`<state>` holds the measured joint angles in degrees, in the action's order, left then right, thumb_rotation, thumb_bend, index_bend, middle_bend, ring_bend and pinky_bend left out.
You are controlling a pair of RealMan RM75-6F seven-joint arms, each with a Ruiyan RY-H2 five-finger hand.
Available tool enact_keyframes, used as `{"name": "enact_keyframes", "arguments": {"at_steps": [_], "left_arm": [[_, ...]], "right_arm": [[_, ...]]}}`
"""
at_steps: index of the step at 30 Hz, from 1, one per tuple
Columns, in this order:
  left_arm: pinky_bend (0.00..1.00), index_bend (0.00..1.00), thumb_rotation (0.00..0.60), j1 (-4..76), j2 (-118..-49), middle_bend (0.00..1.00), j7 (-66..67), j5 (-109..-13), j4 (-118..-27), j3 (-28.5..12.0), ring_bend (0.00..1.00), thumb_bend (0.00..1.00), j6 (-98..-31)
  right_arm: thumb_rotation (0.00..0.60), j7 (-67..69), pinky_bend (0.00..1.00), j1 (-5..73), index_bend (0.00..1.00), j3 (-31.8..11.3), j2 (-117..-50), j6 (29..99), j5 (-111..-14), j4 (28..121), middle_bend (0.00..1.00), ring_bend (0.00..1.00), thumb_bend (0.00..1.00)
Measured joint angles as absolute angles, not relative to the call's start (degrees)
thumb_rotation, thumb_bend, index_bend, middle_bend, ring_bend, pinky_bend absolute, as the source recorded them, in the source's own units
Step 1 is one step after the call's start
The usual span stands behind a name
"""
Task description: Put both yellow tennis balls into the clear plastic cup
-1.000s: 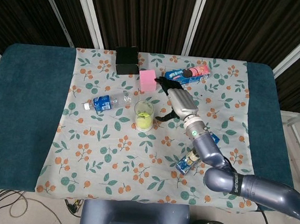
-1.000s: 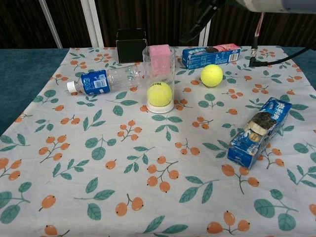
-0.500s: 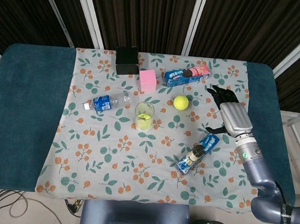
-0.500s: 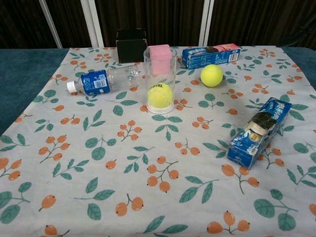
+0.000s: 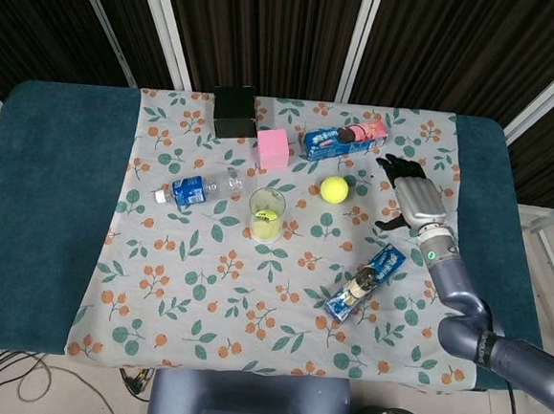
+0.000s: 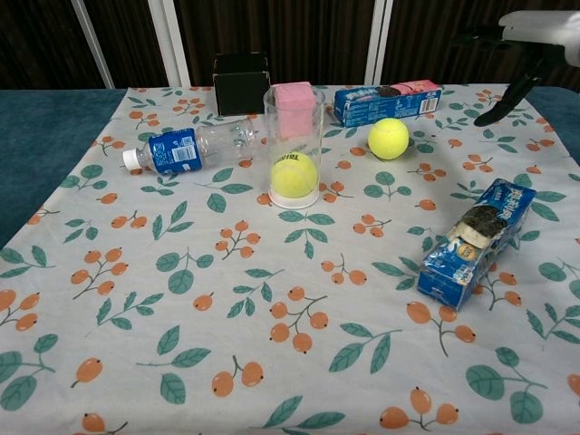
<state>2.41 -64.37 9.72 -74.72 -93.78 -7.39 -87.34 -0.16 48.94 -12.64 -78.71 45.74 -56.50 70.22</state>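
Hovering right of the loose tennis ball (image 5: 334,188), the right hand (image 5: 414,198) has spread, empty fingers; grasping that ball for the clear plastic cup (image 5: 266,213) seems next.

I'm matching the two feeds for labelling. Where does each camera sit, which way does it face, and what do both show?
Head view: sits high, looks steeply down on the whole table; shows the right hand and its forearm.
Chest view: sits low at the table's near edge, looks across toward the dark back wall; shows only the right hand at the top right corner.
Shared: the clear plastic cup holding one tennis ball, the loose tennis ball, and the water bottle.
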Motion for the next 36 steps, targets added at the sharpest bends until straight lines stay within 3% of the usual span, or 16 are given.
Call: {"name": "enact_keyframes", "arguments": {"at_steps": [12, 23, 36], "left_arm": [[0.04, 0.03, 0.6, 2.8, -64.9, 0.0, 9.8, -73.3, -92.8, -8.1, 0.0, 0.09, -86.8], [0.04, 0.03, 0.6, 2.7, -64.3, 0.0, 9.1, -72.2, -92.8, -8.5, 0.0, 0.09, -86.4], [0.04, 0.03, 0.6, 2.6, -63.8, 0.0, 8.8, -71.4, -92.9, -8.7, 0.0, 0.09, -86.4]], "right_arm": [[0.6, 1.0, 0.0, 55.8, 0.1, -15.0, -92.9, 36.3, -55.1, 50.1, 0.06, 0.09, 0.18], [0.6, 1.9, 0.0, 59.8, 0.15, -16.2, -101.5, 30.4, -55.7, 38.6, 0.13, 0.14, 0.25], [0.6, 2.5, 0.0, 61.7, 0.26, -17.2, -108.4, 27.8, -56.8, 26.5, 0.2, 0.23, 0.5]]}}
